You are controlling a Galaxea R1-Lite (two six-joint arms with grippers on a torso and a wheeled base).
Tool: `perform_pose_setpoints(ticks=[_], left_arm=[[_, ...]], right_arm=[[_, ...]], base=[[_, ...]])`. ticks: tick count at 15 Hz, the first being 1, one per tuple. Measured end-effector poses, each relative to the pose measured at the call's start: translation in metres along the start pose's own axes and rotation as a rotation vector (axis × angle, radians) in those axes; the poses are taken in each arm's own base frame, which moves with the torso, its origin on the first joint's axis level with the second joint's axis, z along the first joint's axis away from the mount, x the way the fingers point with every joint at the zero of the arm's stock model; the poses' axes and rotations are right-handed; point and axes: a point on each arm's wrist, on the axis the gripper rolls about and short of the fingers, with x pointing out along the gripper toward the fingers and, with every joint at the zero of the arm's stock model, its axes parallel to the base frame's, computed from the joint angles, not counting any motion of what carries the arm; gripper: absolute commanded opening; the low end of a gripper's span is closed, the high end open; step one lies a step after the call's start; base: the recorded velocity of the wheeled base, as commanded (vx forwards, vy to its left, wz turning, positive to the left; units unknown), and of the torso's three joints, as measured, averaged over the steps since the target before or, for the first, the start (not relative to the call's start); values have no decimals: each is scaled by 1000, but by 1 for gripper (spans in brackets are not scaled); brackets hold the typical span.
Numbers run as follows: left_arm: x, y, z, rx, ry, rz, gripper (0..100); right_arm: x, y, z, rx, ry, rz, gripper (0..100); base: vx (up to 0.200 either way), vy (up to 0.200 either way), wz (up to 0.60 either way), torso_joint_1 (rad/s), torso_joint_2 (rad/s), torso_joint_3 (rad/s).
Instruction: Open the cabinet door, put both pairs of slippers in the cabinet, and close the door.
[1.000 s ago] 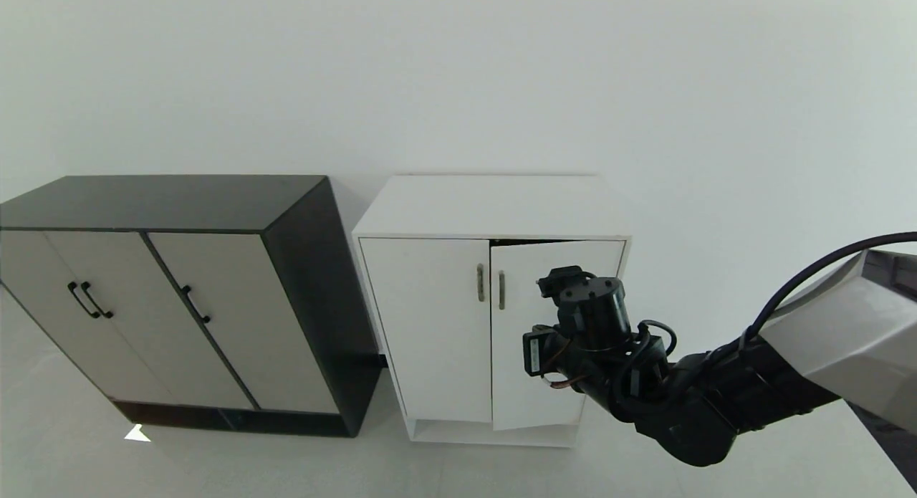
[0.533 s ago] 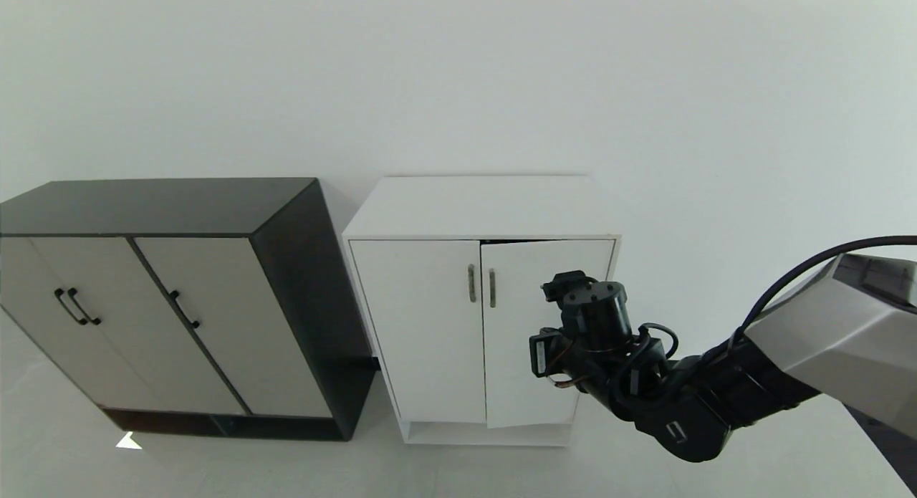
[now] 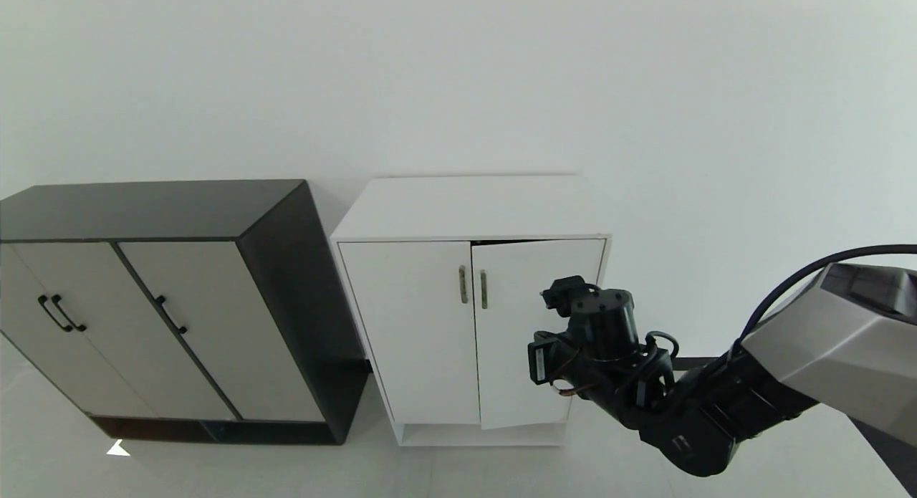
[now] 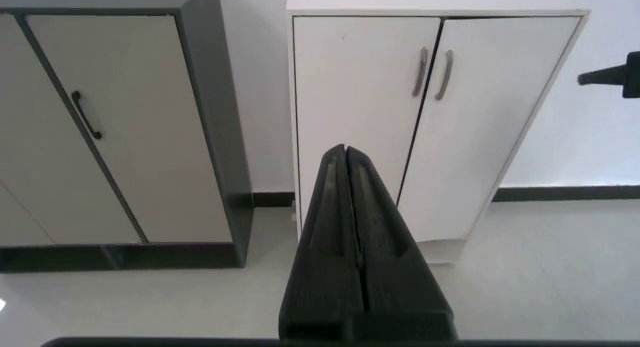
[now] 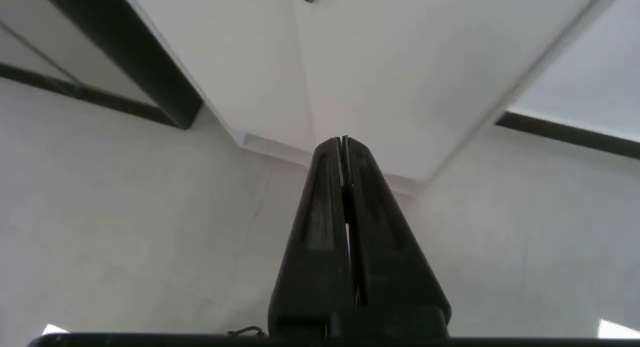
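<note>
The white cabinet (image 3: 466, 204) stands against the wall with its left door (image 3: 408, 326) shut. Its right door (image 3: 530, 276) hangs slightly ajar, and a thin dark gap shows along its top edge. Two slim handles (image 3: 483, 289) meet at the centre seam. My right arm's wrist (image 3: 594, 326) hovers low in front of the right door. In the right wrist view my right gripper (image 5: 344, 145) is shut on nothing and points at the lower part of the white doors (image 5: 420, 67). My left gripper (image 4: 345, 152) is shut and empty, held back from the cabinet (image 4: 360, 87) above the floor.
A black cabinet (image 3: 157, 211) with pale doors and black handles stands directly left of the white one, also seen as the black cabinet (image 4: 110, 107). Pale bare floor (image 3: 286, 469) stretches in front of both. A plain white wall is behind.
The whole head picture has slid left, so the camera moved. Against the cabinet, my right arm sits a little lower and further right. The right door stays slightly ajar.
</note>
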Motion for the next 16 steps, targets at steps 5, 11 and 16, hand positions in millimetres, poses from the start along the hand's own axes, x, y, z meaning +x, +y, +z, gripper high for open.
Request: perform_pose_setpoints(ticks=[5, 11, 16], left_arm=[[0, 0, 0, 0, 0, 0, 0], [0, 0, 0, 0, 0, 0, 0], [0, 0, 0, 0, 0, 0, 0]], right_arm=[[5, -7, -10, -14, -5, -6, 0], [8, -7, -15, -18, 6, -5, 0], [8, -3, -18, -20, 6, 35, 0]], base=[[200, 0, 0, 2, 1, 7], [200, 0, 0, 3, 2, 2], [40, 0, 0, 1, 2, 0]])
